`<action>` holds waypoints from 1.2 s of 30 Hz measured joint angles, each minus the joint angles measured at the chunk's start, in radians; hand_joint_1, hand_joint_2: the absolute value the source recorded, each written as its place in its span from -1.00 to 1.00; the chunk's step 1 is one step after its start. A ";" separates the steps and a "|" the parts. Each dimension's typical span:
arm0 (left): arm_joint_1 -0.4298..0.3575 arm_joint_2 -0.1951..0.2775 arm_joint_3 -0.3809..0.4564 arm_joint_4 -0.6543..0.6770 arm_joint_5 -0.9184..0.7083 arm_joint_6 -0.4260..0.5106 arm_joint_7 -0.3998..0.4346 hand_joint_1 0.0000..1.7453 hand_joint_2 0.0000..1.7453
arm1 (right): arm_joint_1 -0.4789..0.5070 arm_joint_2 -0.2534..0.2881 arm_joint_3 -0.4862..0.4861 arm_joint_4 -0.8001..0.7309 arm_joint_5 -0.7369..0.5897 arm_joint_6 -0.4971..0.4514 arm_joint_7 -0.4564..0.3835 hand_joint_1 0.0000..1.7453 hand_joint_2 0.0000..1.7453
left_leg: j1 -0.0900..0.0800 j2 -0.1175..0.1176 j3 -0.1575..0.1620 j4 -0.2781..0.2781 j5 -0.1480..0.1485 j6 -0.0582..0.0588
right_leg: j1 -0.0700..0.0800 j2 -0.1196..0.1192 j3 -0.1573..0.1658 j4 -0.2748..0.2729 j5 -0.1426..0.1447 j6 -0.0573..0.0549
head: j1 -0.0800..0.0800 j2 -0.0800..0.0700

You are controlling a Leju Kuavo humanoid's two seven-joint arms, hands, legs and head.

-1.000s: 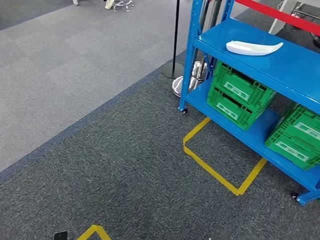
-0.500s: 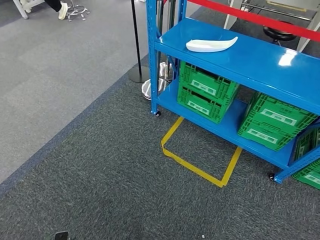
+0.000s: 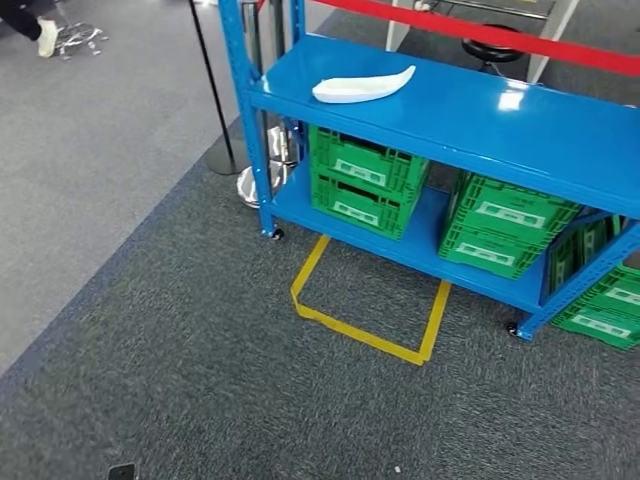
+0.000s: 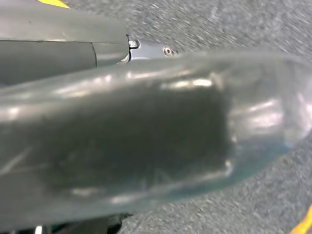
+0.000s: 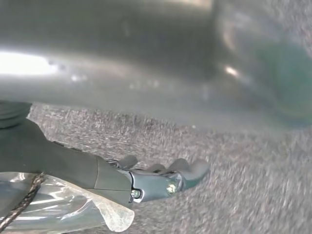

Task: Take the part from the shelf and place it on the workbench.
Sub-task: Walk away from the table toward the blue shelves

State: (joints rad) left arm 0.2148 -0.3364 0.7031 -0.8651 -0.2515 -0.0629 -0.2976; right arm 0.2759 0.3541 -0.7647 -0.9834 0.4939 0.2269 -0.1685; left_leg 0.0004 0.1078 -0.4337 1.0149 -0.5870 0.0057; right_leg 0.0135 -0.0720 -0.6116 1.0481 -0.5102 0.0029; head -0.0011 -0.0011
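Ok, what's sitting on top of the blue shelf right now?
One white curved part lies on the blue shelf's top deck, near its left end. Green crates sit below; their contents are hidden.

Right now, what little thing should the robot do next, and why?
Probably step forward into the yellow floor outline by the blue shelf. The white part lies untouched on its top level, and the right hand hangs over the carpet, holding nothing.

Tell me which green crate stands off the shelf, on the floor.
The green crate at far right, on the carpet beyond the blue shelf's right leg. The other crates sit on the lower shelf board.
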 joint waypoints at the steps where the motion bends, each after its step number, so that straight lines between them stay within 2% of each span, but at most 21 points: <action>1: 0.000 0.000 0.000 0.000 0.000 0.000 0.000 -1.00 -1.00 | 0.002 0.000 0.000 0.000 0.000 0.000 0.000 -1.00 -1.00 | 0.001 0.001 0.006 0.009 -0.003 -0.005 | -0.003 0.012 0.010 -0.002 0.006 -0.007 | -0.002 0.000; 3: -0.001 0.001 0.001 0.000 0.000 0.000 0.000 -1.00 -1.00 | 0.002 0.000 -0.001 0.000 0.000 0.000 0.001 -1.00 -1.00 | 0.005 -0.036 -0.006 0.063 -0.013 -0.014 | -0.010 0.038 0.032 -0.008 0.002 -0.016 | -0.005 0.000; 5: -0.001 0.002 0.002 0.000 0.000 0.000 -0.001 -1.00 -1.00 | -0.003 0.000 0.000 0.000 0.000 0.000 0.000 -1.00 -1.00 | 0.009 -0.084 -0.068 0.171 -0.058 -0.021 | -0.014 0.066 0.049 -0.012 -0.005 -0.023 | -0.009 0.000; 7: -0.001 0.002 0.003 0.001 0.000 0.000 -0.001 -1.00 -1.00 | -0.005 0.000 0.000 0.000 0.000 0.000 0.000 -1.00 -1.00 | 0.010 -0.096 -0.140 0.265 -0.105 -0.026 | -0.015 0.096 0.059 -0.012 -0.014 -0.026 | -0.009 0.000; 8: -0.001 0.003 0.004 0.001 0.000 0.000 -0.001 -1.00 -1.00 | -0.004 0.001 0.000 0.000 0.000 0.000 0.000 -1.00 -1.00 | 0.010 -0.097 -0.163 0.278 -0.105 -0.026 | -0.015 0.110 0.067 -0.012 -0.020 -0.025 | -0.009 0.000; 9: -0.001 0.003 0.004 0.001 0.000 0.000 -0.001 -1.00 -1.00 | -0.003 0.001 0.000 0.000 0.000 0.001 0.000 -1.00 -1.00 | 0.010 -0.098 -0.173 0.260 -0.081 -0.025 | -0.015 0.122 0.076 -0.012 -0.026 -0.025 | -0.009 0.000; 11: -0.001 0.003 0.005 0.001 0.000 0.000 -0.001 -1.00 -1.00 | 0.001 0.001 0.000 0.000 -0.004 0.007 0.001 -1.00 -1.00 | 0.010 -0.102 -0.164 0.159 0.018 -0.020 | -0.016 0.138 0.094 -0.012 -0.041 -0.022 | -0.009 0.000; 13: -0.002 0.004 0.006 0.002 0.000 0.000 -0.001 -1.00 -1.00 | 0.005 0.001 0.001 0.000 -0.007 0.024 0.000 -1.00 -1.00 | 0.006 -0.109 -0.160 0.071 0.077 -0.012 | -0.015 0.147 0.103 -0.014 -0.055 -0.012 | -0.008 0.000; 16: -0.005 0.002 0.008 0.002 0.001 0.000 0.000 -1.00 -1.00 | 0.009 0.001 0.004 0.000 -0.006 0.053 -0.002 -1.00 -1.00 | 0.001 -0.114 -0.158 0.035 0.087 0.006 | -0.016 0.145 0.113 -0.015 -0.057 0.009 | -0.007 0.000; 18: -0.005 0.001 0.010 0.003 0.001 0.000 -0.001 -1.00 -1.00 | 0.008 0.001 0.005 -0.001 -0.004 0.063 -0.004 -1.00 -1.00 | 0.005 -0.113 -0.138 0.022 0.086 0.019 | -0.015 0.121 0.104 0.009 -0.070 0.021 | -0.003 0.000; 20: -0.006 0.000 0.010 0.003 0.000 -0.001 -0.001 -1.00 -1.00 | 0.004 0.001 0.007 -0.001 -0.003 0.066 -0.005 -1.00 -1.00 | 0.007 -0.110 -0.120 0.017 0.077 0.027 | -0.016 0.092 0.054 0.099 -0.114 0.030 | 0.002 0.000; 22: -0.005 0.000 0.011 0.003 0.000 -0.002 -0.001 -1.00 -1.00 | 0.003 0.001 0.008 -0.001 -0.003 0.067 -0.005 -1.00 -1.00 | 0.007 -0.105 -0.108 0.017 0.064 0.028 | -0.018 0.081 -0.023 0.216 -0.156 0.037 | 0.004 0.000; 23: -0.005 0.000 0.011 0.003 0.000 -0.002 -0.001 -1.00 -1.00 | 0.004 0.001 0.008 -0.001 -0.003 0.067 -0.005 -1.00 -1.00 | 0.007 -0.104 -0.101 0.017 0.058 0.027 | -0.019 0.080 -0.049 0.244 -0.155 0.039 | 0.004 0.000; 24: -0.005 0.000 0.012 0.003 0.000 -0.002 -0.001 -1.00 -1.00 | 0.006 0.001 0.008 -0.001 -0.002 0.068 -0.005 -1.00 -1.00 | 0.007 -0.104 -0.091 0.017 0.051 0.026 | -0.020 0.079 -0.058 0.237 -0.132 0.041 | 0.004 0.000; 26: -0.005 0.000 0.013 0.003 0.000 -0.002 -0.001 -1.00 -1.00 | 0.007 0.001 0.008 -0.001 -0.001 0.068 -0.005 -1.00 -1.00 | 0.008 -0.103 -0.069 0.017 0.034 0.021 | -0.020 0.075 -0.028 0.134 -0.044 0.038 | 0.004 0.000; 27: -0.005 0.000 0.013 0.003 0.000 -0.002 -0.001 -1.00 -1.00 | 0.006 0.001 0.008 -0.001 0.000 0.069 -0.005 -1.00 -1.00 | 0.008 -0.102 -0.058 0.017 0.026 0.017 | -0.019 0.070 -0.011 0.082 -0.020 0.036 | 0.004 0.000; 29: -0.005 0.000 0.014 0.003 0.000 -0.002 -0.001 -1.00 -1.00 | 0.004 0.001 0.009 -0.002 0.005 0.075 -0.008 -1.00 -1.00 | 0.008 -0.100 -0.048 0.015 0.013 0.004 | -0.013 0.061 0.012 0.022 -0.016 0.021 | 0.004 0.000; 30: -0.005 0.001 0.014 0.003 0.000 -0.002 -0.001 -1.00 -1.00 | 0.005 0.001 0.009 -0.002 0.009 0.079 -0.009 -1.00 -1.00 | 0.006 -0.100 -0.042 0.016 0.010 -0.003 | -0.011 0.058 0.014 0.015 -0.025 0.012 | 0.003 0.000; 33: -0.006 0.002 0.015 0.003 0.000 -0.003 -0.001 -1.00 -1.00 | 0.006 0.001 0.007 -0.002 0.024 0.095 -0.014 -1.00 -1.00 | 0.007 -0.102 -0.031 0.040 -0.003 -0.018 | -0.014 0.058 0.046 0.000 -0.023 -0.011 | -0.002 0.000; 34: -0.006 0.003 0.015 0.003 0.000 -0.003 -0.002 -1.00 -1.00 | 0.004 0.001 0.006 -0.002 0.029 0.099 -0.016 -1.00 -1.00 | 0.007 -0.103 -0.045 0.073 -0.015 -0.021 | -0.015 0.057 0.060 -0.004 -0.026 -0.017 | -0.004 0.000; 36: -0.007 0.004 0.015 0.003 -0.001 -0.003 -0.002 -1.00 -1.00 | 0.000 0.001 0.004 -0.002 0.035 0.106 -0.020 -1.00 -1.00 | 0.008 -0.104 -0.111 0.184 -0.054 -0.026 | -0.014 0.053 0.078 -0.008 -0.037 -0.025 | -0.008 0.000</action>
State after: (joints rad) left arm 0.2077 -0.3327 0.7177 -0.8617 -0.2523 -0.0654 -0.2998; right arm 0.2759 0.3548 -0.7606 -0.9859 0.5289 0.3328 -0.1883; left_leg 0.0082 0.0043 -0.5447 1.1993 -0.6409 -0.0208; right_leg -0.0007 -0.0187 -0.5337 1.0405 -0.5468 -0.0221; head -0.0089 -0.0015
